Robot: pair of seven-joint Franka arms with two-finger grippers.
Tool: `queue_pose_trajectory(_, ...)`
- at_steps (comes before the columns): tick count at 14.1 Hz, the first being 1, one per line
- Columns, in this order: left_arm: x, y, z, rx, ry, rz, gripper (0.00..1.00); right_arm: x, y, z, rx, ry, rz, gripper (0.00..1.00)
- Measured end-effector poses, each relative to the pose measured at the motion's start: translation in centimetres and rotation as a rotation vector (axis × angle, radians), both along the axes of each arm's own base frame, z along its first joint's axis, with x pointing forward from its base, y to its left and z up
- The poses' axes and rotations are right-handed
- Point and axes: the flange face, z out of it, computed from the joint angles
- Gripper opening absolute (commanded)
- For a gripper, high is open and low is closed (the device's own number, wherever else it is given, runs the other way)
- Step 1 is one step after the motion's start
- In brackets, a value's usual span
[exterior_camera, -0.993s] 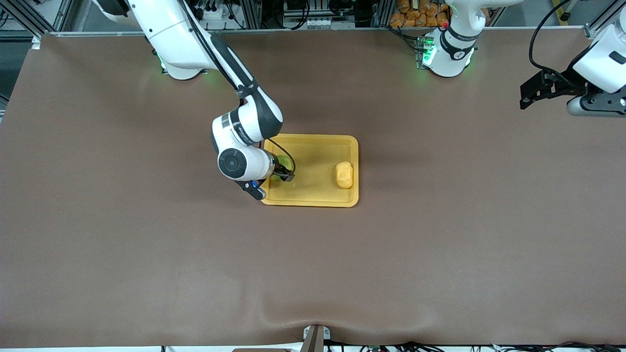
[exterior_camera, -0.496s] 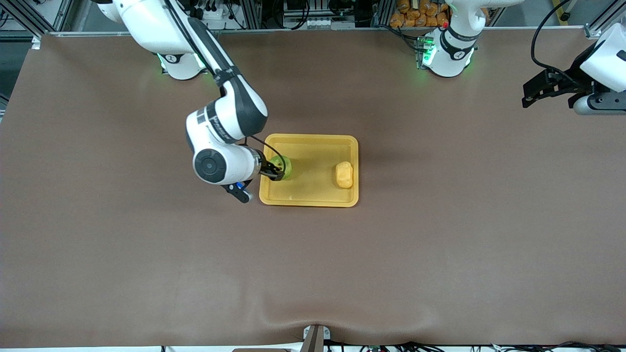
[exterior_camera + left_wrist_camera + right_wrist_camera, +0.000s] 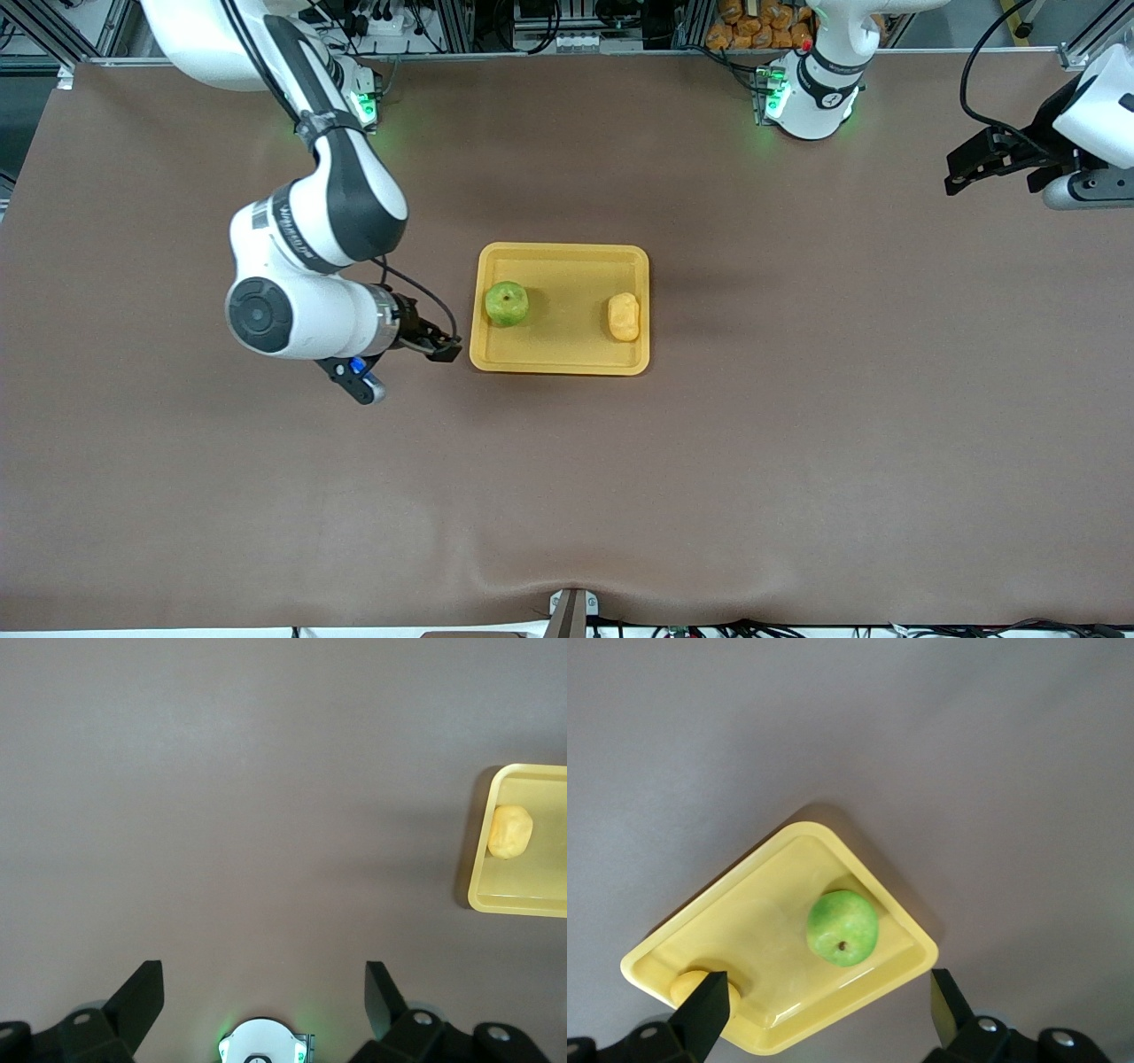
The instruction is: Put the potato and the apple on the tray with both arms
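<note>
Nowhere on apple (image 3: 506,303), potato (image 3: 624,317) or tray (image 3: 567,257) is writing readable.

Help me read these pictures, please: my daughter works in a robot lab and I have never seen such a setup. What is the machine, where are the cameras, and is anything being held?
You see two white robot arms at a brown table. Each ends in a black two-finger tool.

The wide picture comes from a high camera facing the robots. The two others come from cameras on the arms' wrists, looking past the tool's fingers.

On the table lies a yellow tray. In it sit a green apple, toward the right arm's end, and a yellow-orange potato, toward the left arm's end.

Nothing is held. The right tool is open above the table just beside the tray. The left tool is open too, and that arm waits over its end of the table.
</note>
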Motion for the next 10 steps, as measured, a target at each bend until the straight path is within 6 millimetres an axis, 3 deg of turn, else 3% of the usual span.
queue_pose_trajectory(5,0.0,0.0,0.0,0.000,0.001,0.004,1.00,1.8,-6.0,3.7,-0.002,0.037,-0.045,1.00)
queue_pose_trajectory(8,0.1,-0.1,-0.2,0.000,0.005,0.001,1.00,2.1,-8.5,7.0,-0.005,-0.002,-0.040,1.00)
queue_pose_trajectory(10,0.0,-0.2,-0.3,0.000,0.005,0.000,1.00,1.6,-9.9,9.4,-0.026,-0.052,0.055,1.00)
